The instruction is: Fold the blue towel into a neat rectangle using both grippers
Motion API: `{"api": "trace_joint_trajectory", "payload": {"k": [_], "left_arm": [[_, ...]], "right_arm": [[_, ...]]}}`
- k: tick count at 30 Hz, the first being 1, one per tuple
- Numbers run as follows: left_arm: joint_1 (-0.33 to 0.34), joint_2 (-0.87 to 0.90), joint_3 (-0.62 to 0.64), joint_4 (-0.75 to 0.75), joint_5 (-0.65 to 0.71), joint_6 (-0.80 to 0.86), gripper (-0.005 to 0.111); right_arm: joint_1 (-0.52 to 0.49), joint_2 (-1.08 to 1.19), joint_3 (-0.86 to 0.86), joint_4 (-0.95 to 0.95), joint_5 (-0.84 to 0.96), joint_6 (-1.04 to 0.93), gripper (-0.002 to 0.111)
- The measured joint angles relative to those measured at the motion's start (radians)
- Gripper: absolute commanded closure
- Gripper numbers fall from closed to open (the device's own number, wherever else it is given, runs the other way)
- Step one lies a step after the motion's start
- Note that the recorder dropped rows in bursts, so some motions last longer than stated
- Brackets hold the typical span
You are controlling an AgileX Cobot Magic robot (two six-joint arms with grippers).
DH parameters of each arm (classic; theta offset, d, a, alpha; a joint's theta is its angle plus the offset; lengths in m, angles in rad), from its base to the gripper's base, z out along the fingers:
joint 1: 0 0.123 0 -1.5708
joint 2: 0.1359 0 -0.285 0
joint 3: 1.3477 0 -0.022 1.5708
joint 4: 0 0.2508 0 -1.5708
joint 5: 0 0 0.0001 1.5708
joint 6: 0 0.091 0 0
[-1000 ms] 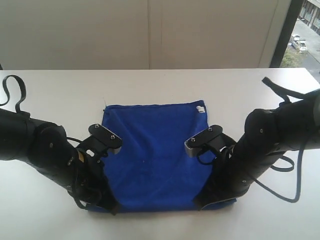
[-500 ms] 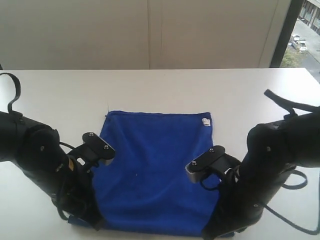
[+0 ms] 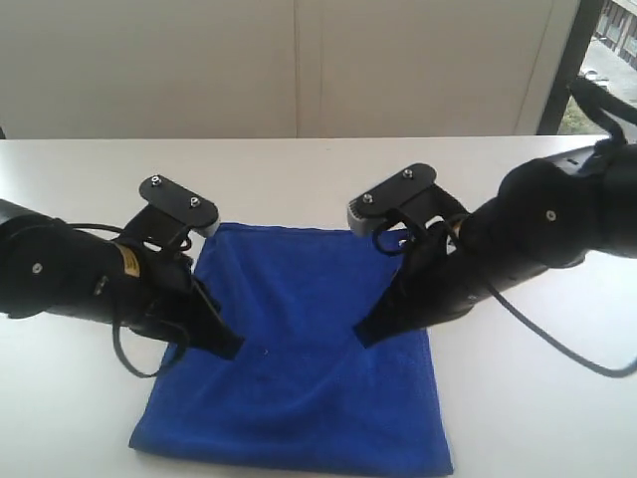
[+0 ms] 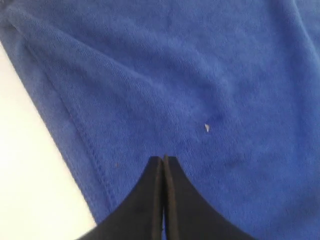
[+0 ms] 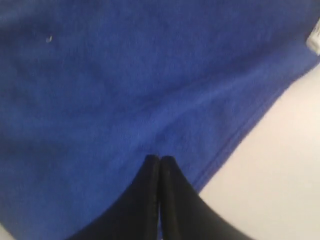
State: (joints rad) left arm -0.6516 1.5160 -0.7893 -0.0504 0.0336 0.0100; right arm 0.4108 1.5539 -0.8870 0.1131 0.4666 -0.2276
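The blue towel (image 3: 299, 408) lies flat on the white table (image 3: 299, 169) as a rough rectangle, wider at its near edge. My left gripper (image 3: 231, 349) is shut, its tip over the towel's left middle, close to the stitched side hem (image 4: 75, 130). My right gripper (image 3: 361, 337) is shut too, its tip over the right middle. In both wrist views the jaws are pressed together with nothing between them, above the towel (image 4: 200, 75) (image 5: 125, 90). A small white tag (image 5: 315, 40) shows at the towel's edge.
Bare white table surrounds the towel on all sides. A pale wall (image 3: 299, 60) rises behind the far table edge and a window (image 3: 607, 50) sits at the far right. Black cables (image 3: 577, 349) loop off the right arm.
The towel slid toward the near table edge with both grippers at its near corners. Both arms then rose and moved back to the towel's middle, still shut.
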Motion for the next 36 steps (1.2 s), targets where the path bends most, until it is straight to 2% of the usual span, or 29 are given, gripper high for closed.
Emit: {"api": "trace_joint_trajectory", "payload": {"k": [5, 8, 11, 13, 16, 19, 22, 29, 31, 36], "left_arm": [[0.0, 0.13, -0.118, 0.0, -0.034, -0.022, 0.107], [0.028, 0.18, -0.197, 0.0, -0.02, -0.026, 0.107], [0.103, 0.203, -0.267, 0.0, 0.015, -0.075, 0.107], [0.182, 0.218, -0.311, -0.002, 0.049, -0.127, 0.104], [0.284, 0.249, -0.364, -0.002, 0.107, -0.151, 0.093], [0.334, 0.294, -0.429, -0.035, 0.169, -0.129, 0.079], [0.339, 0.348, -0.492, -0.156, 0.21, -0.018, 0.075], [0.339, 0.461, -0.607, -0.67, 0.274, 0.403, 0.075], [0.339, 0.486, -0.632, -0.768, 0.285, 0.486, 0.075], [0.339, 0.54, -0.657, -0.843, 0.279, 0.554, 0.075]], "right_arm": [[0.0, 0.116, -0.108, 0.008, -0.048, -0.022, 0.108], [0.0, 0.191, -0.168, 0.008, -0.049, -0.028, 0.108], [0.0, 0.241, -0.211, 0.008, -0.04, -0.045, 0.108], [0.0, 0.263, -0.234, 0.008, -0.038, -0.051, 0.108], [0.0, 0.29, -0.263, 0.008, -0.036, -0.069, 0.108], [0.0, 0.317, -0.279, 0.008, -0.038, -0.082, 0.108], [0.0, 0.348, -0.285, 0.008, -0.042, -0.101, 0.108], [0.0, 0.405, -0.285, 0.008, -0.046, -0.123, 0.108], [0.0, 0.412, -0.285, 0.008, -0.055, -0.123, 0.108], [0.0, 0.443, -0.285, 0.004, -0.061, -0.127, 0.108]]}}
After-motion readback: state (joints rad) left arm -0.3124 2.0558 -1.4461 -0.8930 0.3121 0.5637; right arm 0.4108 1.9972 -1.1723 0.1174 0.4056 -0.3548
